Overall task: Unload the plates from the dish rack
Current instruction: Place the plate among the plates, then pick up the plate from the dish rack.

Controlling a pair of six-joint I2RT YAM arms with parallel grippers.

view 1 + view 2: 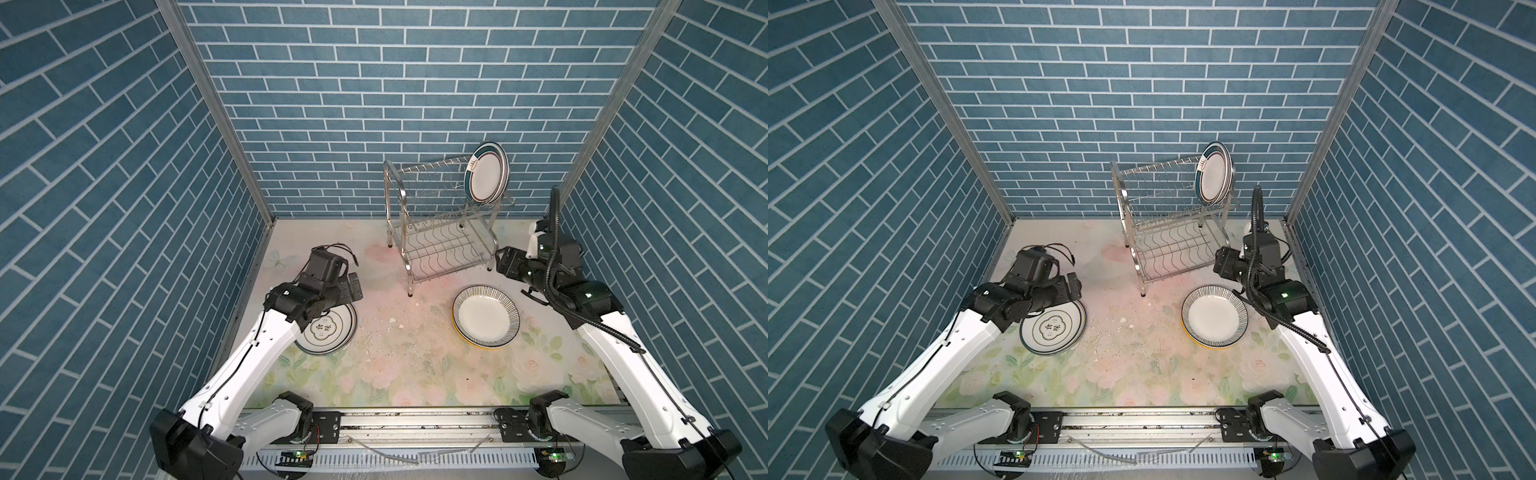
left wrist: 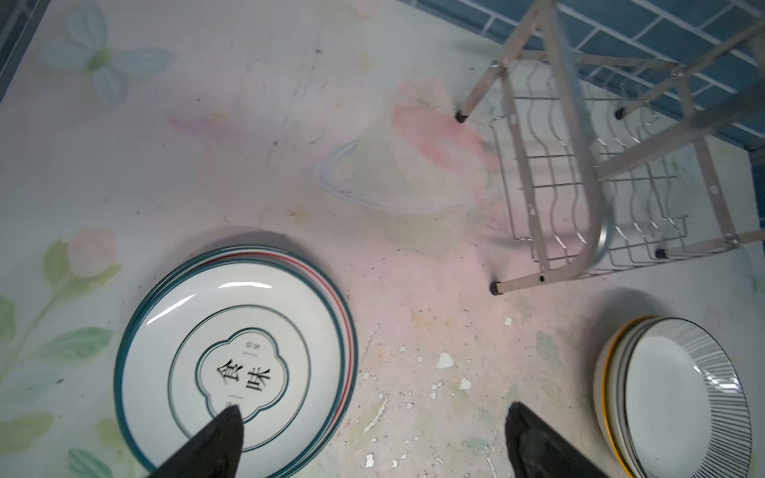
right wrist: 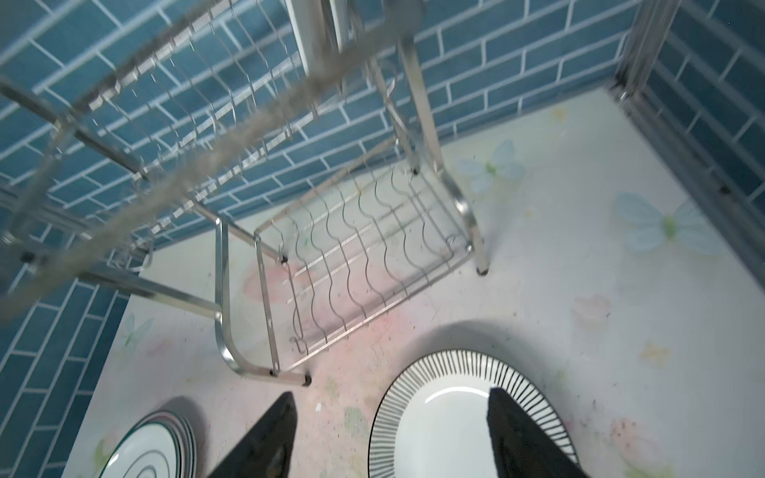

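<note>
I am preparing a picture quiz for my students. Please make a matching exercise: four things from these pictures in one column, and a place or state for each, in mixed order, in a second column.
Things:
1. plate with black characters
2. black-striped plate
3. green-banded plate
4. left gripper

Places or states:
A. stands on edge in the upper tier of the dish rack
B. open, holding nothing
C. tops the stack near the right arm
D. tops the stack partly under the left arm

Pairs: 1-D, 2-C, 3-A, 4-B

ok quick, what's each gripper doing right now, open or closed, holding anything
left gripper: open, holding nothing
right gripper: open, holding nothing
</note>
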